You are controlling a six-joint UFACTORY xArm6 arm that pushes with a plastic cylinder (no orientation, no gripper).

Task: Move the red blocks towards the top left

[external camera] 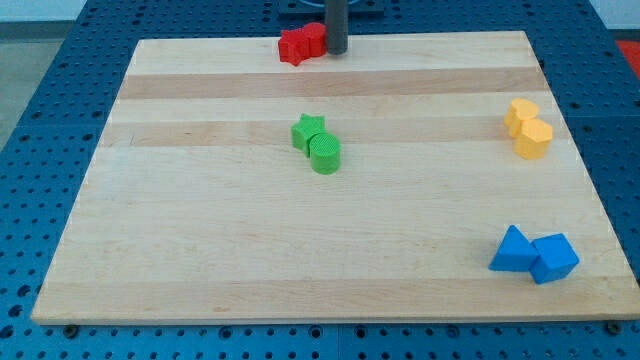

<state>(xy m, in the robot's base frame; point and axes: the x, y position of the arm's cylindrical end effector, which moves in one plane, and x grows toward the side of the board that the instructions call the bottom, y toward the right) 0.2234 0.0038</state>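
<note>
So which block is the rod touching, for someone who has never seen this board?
Start at the wooden board and go to its top edge, a little left of centre. The red blocks sit there, with my tip against their right side. Nothing else on the board is red.

Open board [200, 240] left of green blocks [317, 145] (centre).

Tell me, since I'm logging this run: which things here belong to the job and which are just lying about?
Job:
red blocks, at the board's top edge
my tip, against their right side

Lying about:
green blocks, centre
yellow blocks, right
blue blocks, bottom right
</note>
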